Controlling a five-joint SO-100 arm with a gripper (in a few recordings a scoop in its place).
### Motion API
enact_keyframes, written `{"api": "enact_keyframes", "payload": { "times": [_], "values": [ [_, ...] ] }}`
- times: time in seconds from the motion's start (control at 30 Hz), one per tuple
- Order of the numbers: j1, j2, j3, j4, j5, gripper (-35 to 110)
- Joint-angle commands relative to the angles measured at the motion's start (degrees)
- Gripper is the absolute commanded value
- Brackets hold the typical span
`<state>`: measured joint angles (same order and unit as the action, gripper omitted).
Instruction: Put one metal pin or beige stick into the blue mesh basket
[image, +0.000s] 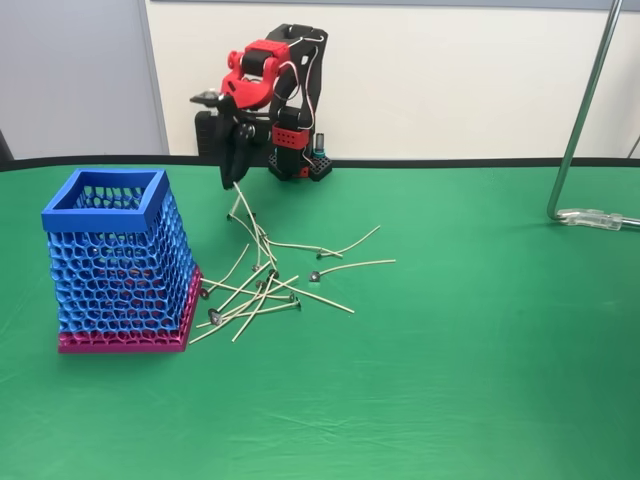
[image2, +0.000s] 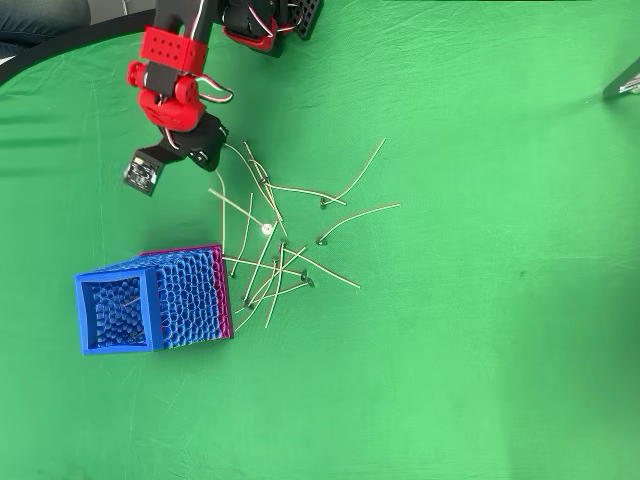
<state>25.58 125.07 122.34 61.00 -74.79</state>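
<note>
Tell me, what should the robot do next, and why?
Probably lift and swing toward the blue mesh basket. The gripper seems to pinch the top of one beige stick, which hangs down toward the pile and isn't over the basket.

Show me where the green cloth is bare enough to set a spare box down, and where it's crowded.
Bare: the whole stretch of cloth right of the sticks toward the metal stand, and the front strip below the basket in the overhead view. Crowded: the scatter of sticks between the basket and the arm, where the hand hangs over the pile's far end.
</note>
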Motion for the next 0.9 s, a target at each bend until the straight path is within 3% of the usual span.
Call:
{"api": "enact_keyframes", "payload": {
  "times": [0.0, 0.47, 0.87],
  "values": [
    [-0.4, 4.2, -3.6, 0.5, 4.6, 1],
    [-1.4, 16.7, -14.1, 4.0, 16.2, 1],
    [6.4, 5.1, -33.5, 3.3, 17.9, 1]
  ]
}}
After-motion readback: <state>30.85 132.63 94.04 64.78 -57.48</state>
